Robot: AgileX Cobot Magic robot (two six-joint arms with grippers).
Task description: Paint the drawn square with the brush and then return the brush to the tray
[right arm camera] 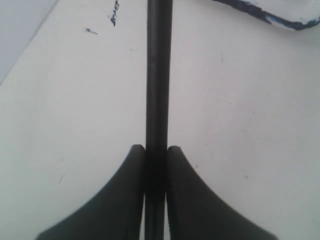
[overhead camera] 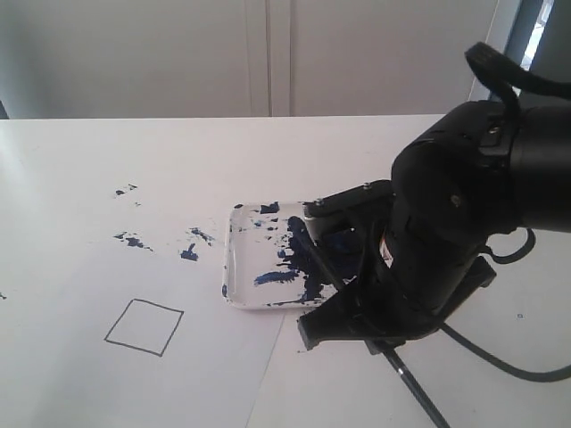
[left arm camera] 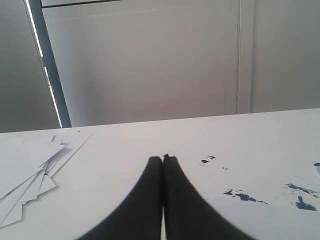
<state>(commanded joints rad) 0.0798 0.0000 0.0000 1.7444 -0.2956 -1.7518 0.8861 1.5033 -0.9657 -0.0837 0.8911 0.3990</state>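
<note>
You have a white table (overhead camera: 89, 147) carrying a white paper sheet (overhead camera: 62, 383). The sheet bears a pen-outlined drawn square (overhead camera: 144, 327), bare white inside. Dark blue paint specks (overhead camera: 134, 240) lie scattered beyond it. The paint-smeared tray (overhead camera: 230, 267) sits at the sheet's edge. Loose papers (left arm camera: 25, 182) lie fanned, well apart from the specks.

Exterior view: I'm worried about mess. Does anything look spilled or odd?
Yes: dark blue paint specks dot the white surface left of the white rounded tray, outside the thin black pen-outlined square, which is bare inside.
</note>
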